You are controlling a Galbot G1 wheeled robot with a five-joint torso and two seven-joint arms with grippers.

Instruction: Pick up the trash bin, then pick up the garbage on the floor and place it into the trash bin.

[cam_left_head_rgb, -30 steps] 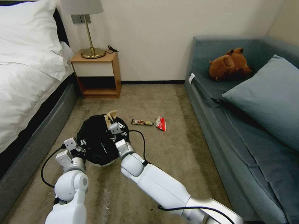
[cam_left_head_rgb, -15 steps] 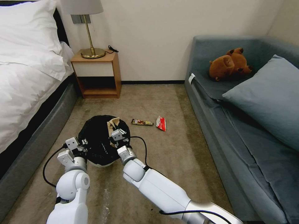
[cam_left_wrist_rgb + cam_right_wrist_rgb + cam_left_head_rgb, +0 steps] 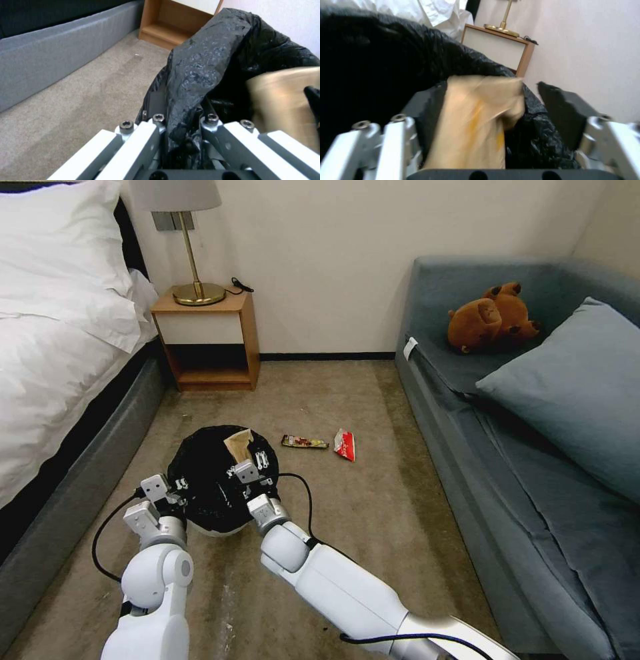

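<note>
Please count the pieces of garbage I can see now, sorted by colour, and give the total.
Tan paper wrapper, between the open fingers of the right gripper over the trash bin: 1
Dark flat wrapper, on the carpet: 1
Red-and-white packet, on the carpet: 1
Total: 3

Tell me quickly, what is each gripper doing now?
Left gripper: shut on the trash bin rim.
Right gripper: open, tan wrapper between its fingers.

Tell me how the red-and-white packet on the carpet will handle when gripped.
The red-and-white packet lies flat and crumpled, so it is probably light and floppy and may buckle between fingers. Its surface looks glossy, so it could slip. Flat on the carpet, it is unlikely to roll.
</note>
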